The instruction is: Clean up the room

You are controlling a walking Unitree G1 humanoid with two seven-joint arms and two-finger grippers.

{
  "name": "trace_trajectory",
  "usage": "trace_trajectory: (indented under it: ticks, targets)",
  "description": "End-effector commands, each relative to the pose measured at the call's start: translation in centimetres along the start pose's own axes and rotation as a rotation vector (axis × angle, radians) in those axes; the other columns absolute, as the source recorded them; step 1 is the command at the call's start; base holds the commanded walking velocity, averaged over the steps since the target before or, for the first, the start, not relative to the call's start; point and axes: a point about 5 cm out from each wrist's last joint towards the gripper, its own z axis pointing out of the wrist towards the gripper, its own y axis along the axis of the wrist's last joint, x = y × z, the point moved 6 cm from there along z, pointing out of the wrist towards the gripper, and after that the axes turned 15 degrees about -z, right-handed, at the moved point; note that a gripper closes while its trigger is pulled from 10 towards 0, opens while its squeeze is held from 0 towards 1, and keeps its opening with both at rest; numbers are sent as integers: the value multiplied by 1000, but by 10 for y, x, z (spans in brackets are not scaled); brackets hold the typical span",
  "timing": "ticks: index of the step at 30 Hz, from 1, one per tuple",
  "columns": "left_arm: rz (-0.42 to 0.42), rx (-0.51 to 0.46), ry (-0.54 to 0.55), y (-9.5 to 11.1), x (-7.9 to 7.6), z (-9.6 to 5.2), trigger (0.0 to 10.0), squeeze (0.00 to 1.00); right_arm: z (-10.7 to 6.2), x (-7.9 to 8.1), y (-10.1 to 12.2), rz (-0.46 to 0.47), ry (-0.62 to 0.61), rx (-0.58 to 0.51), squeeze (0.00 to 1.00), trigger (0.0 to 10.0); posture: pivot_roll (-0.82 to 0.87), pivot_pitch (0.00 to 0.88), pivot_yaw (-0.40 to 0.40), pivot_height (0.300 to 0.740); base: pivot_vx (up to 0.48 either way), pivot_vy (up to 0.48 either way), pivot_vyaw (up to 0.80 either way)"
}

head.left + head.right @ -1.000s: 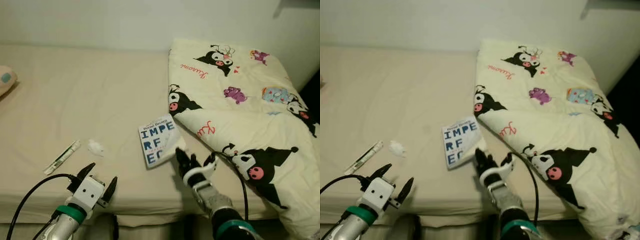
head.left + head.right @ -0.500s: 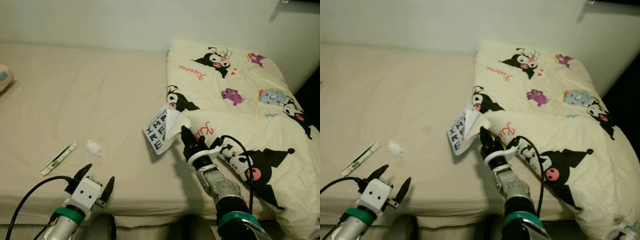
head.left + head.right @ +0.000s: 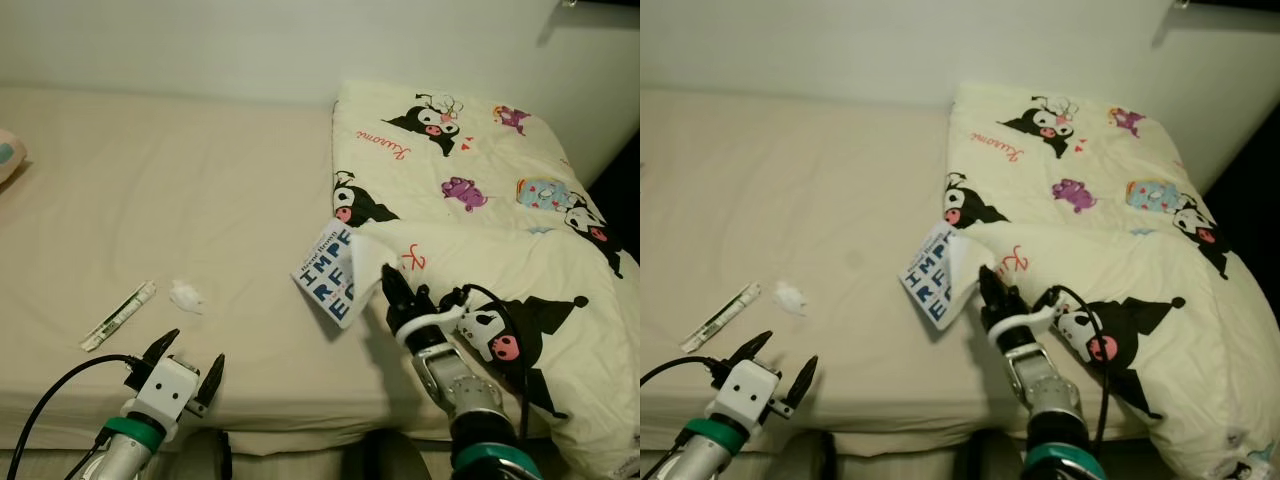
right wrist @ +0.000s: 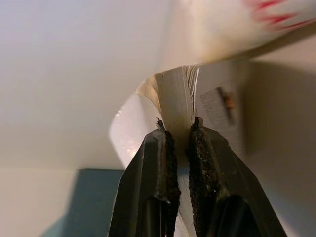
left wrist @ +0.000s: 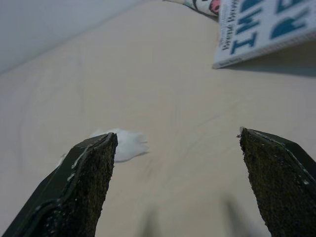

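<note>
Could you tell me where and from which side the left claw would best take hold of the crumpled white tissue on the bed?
Grip the small crumpled white tissue across its bunched middle, coming from above. It lies low and loose on the flat beige bed, so a side approach would likely push it. The open left claw hovers nearer the bed's front edge.

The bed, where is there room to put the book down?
The mattress is bare between the wall and the tissue, left of the quilt. It is crowded near the front edge, around the tissue, the tube and the book held by the right gripper.
</note>
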Motion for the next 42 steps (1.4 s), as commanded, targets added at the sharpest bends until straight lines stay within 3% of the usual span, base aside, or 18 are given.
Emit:
trace_trajectory:
  ticks: [1,3,9,11,12,14,21,23,25,32,33,42]
  targets:
    - [-1,21,-5,-7,-3,-5,10000,0,-11,-17,-2,-28,-62,16,0,0,115,7,-41,588,0,0,0]
    - [-1,22,-5,-8,-4,-7,10000,0,-26,-36,-2,-80,-117,42,0,0,117,10,-43,588,0,0,0]
    - [2,28,-8,-10,-4,-11,10000,0,-46,-53,-2,-136,-160,85,0,0,118,12,-45,588,0,0,0]
    - [6,39,-9,-13,-2,-16,10000,0,-65,-71,-6,-204,-212,147,0,0,114,12,-42,588,0,0,0]
    - [6,39,-9,-13,-2,-16,10000,0,-65,-71,-6,-204,-212,147,0,0,114,12,-42,588,0,0,0]
    - [6,46,-14,-15,-5,-18,10000,0,-79,-87,-15,-264,-265,219,0,0,109,12,-43,588,0,0,0]
    - [4,51,-26,-16,-10,-21,10000,0,-92,-103,-51,-372,-331,392,0,0,114,21,-45,588,0,0,0]
    - [4,52,-28,-16,-11,-22,10000,0,-96,-106,-62,-399,-341,441,0,431,116,25,-47,588,0,0,0]
    - [6,54,-28,-15,-12,-23,10000,0,-100,-107,-78,-404,-353,488,0,9765,130,34,-56,588,0,0,0]
    - [4,50,-14,-13,-10,-25,10000,0,-93,-102,-85,-367,-355,470,0,10000,133,38,-61,588,0,0,0]
    - [3,49,-12,-13,-10,-25,10000,0,-88,-99,-84,-346,-362,441,1000,10000,136,40,-61,588,0,0,0]
    - [0,48,-8,-12,-9,-26,10000,0,-78,-101,-66,-191,-428,273,1000,10000,137,43,-62,588,0,0,0]
